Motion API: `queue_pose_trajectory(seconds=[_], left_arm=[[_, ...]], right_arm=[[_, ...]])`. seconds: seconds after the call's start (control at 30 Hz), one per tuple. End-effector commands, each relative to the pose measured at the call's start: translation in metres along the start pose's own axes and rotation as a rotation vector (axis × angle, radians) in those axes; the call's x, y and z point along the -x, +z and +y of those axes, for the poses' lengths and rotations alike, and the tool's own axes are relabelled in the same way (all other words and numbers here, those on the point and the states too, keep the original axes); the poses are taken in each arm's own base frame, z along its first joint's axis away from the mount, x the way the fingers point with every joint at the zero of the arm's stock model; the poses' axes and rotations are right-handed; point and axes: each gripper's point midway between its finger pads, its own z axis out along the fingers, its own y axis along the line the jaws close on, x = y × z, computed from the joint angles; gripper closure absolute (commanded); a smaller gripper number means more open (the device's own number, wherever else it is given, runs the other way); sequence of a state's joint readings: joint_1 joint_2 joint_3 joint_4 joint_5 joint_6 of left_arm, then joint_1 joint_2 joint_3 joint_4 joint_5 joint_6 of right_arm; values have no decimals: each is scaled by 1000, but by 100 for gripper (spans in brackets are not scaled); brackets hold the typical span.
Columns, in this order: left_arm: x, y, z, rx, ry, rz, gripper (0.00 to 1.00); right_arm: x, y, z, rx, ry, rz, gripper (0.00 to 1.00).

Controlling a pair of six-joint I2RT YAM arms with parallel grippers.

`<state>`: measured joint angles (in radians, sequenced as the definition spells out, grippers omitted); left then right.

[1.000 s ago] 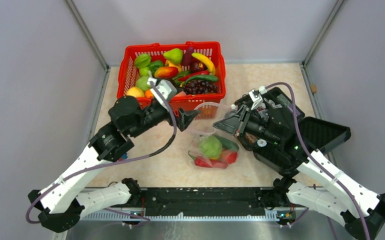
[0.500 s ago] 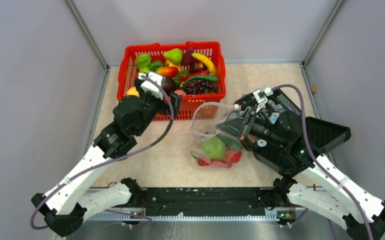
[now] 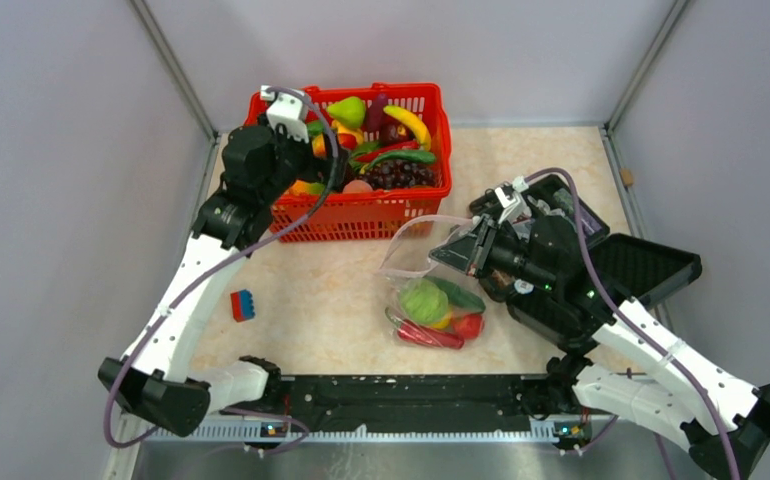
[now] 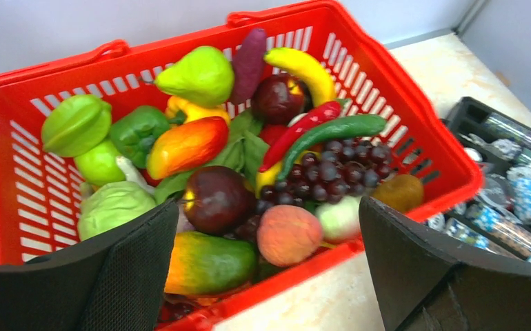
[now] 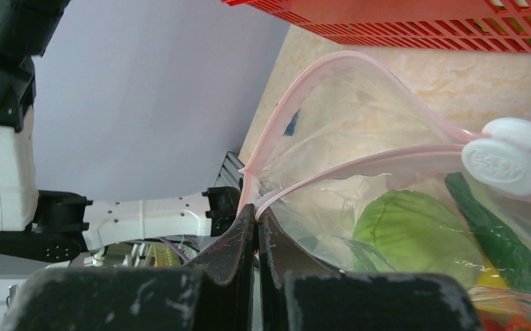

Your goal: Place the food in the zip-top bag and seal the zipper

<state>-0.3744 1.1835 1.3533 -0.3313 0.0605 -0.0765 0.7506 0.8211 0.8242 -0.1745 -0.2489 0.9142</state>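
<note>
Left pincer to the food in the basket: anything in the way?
Nothing visible. The left pincer hangs open over the basket; the basket has no lid, and the food lies bare right below the pincer.

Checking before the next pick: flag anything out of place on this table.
One stray: a small red-and-blue block lies alone on the table, apart from the red basket and the zip-top bag, with nothing else loose around it. Nothing looks spilled or damaged.
</note>
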Motion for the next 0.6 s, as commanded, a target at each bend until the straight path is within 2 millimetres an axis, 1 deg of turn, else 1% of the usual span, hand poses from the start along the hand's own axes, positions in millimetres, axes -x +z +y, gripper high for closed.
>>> queue_pose_trajectory(seconds=[0.0,0.1,0.17,0.27,0.3,0.37,0.4,0.47,0.5,0.57], left_arm=[[-3,22,25,2,-9,44,1],[-12,38,36,-67,40,86,1],[-15,48,51,-57,39,102,1],[-20,64,69,-76,2,126,2],[-19,68,69,-106,-14,128,3],[-19,76,60,-191,-11,127,5],[-20,80,59,-203,0,126,5],[-24,89,74,-141,18,140,4],[-30,94,85,-107,48,156,2],[-40,102,97,-95,77,191,1]], right_arm=[[8,-2,23,75,-40,-9,100],[11,-7,27,69,-82,-4,100],[12,-9,27,64,-99,-7,100],[13,-9,28,65,-106,-9,100],[12,-10,29,72,-108,-7,100],[12,-9,28,67,-102,-6,100],[12,-8,27,64,-99,-8,100],[12,-7,25,56,-96,-8,100],[12,-7,24,52,-93,-7,100],[12,-6,24,51,-91,-9,100]])
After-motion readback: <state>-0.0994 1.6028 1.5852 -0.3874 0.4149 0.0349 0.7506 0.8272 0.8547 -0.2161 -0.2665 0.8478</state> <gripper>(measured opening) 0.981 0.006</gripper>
